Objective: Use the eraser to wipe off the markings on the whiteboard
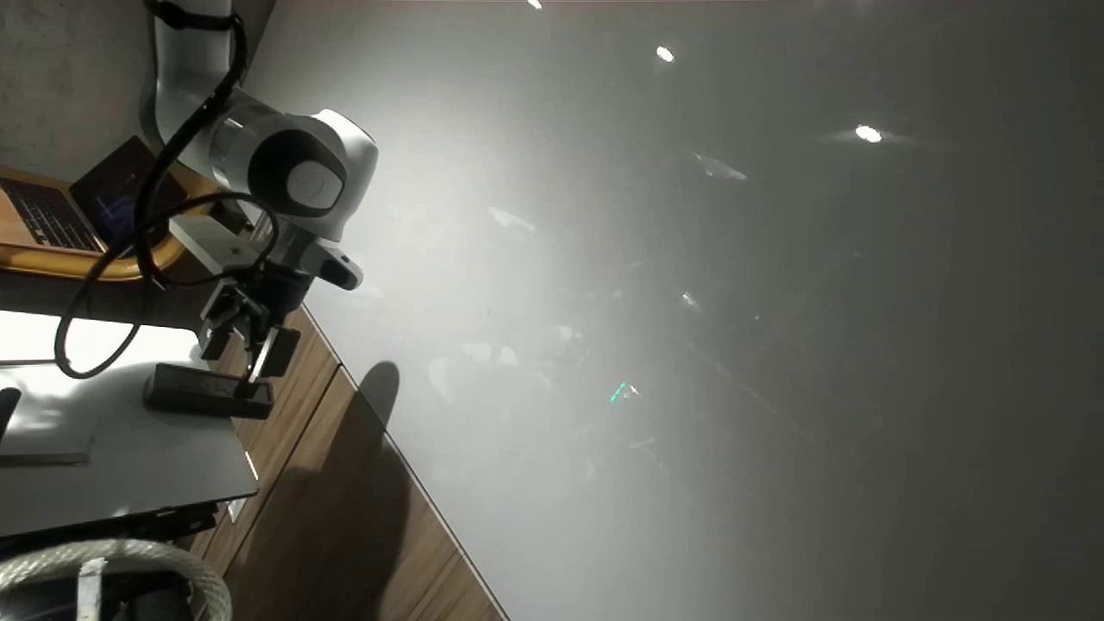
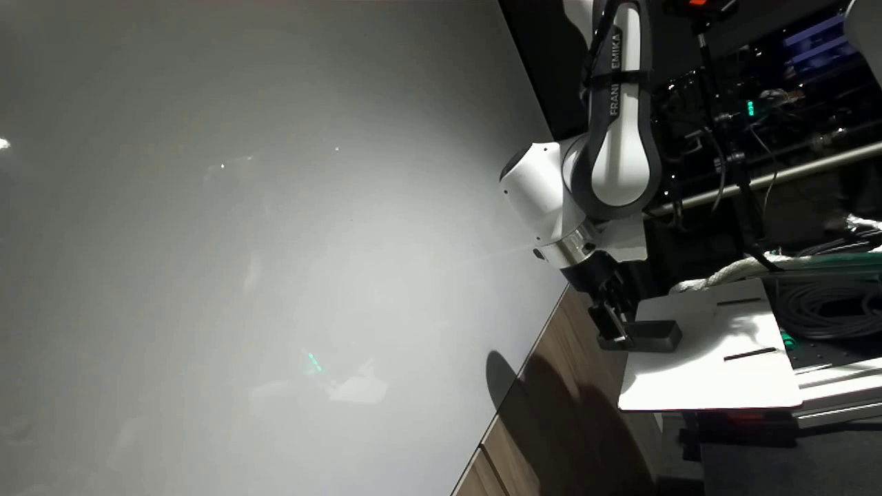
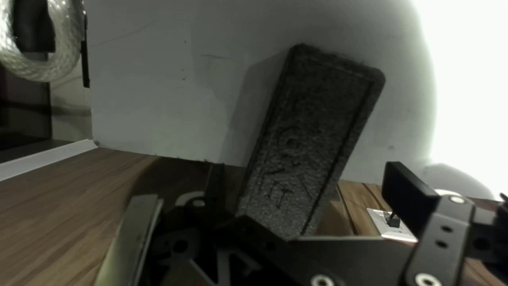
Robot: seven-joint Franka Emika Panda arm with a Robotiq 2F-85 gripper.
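The eraser [image 1: 194,392] is a dark grey block lying on the small white tabletop, one end overhanging its edge. It also shows in an exterior view [image 2: 651,336] and, tilted, in the wrist view [image 3: 307,119]. My gripper [image 1: 248,348] is at the overhanging end. In the wrist view my gripper [image 3: 307,184] is open, its fingers wide apart, with the eraser's near end between them in the picture, closer to the left finger. I cannot tell whether it touches. The whiteboard [image 1: 776,483] fills much of both exterior views [image 2: 207,289]. No black zigzag marking is visible; only pale reflections show.
The white tabletop [image 1: 155,466] also shows in an exterior view [image 2: 710,389]. Wood panelling [image 1: 431,561] runs below the whiteboard, with a socket and plug [image 3: 391,224]. An open laptop [image 1: 52,216], a looped black cable [image 1: 65,328] and a thick pale rope [image 1: 121,552] are close by.
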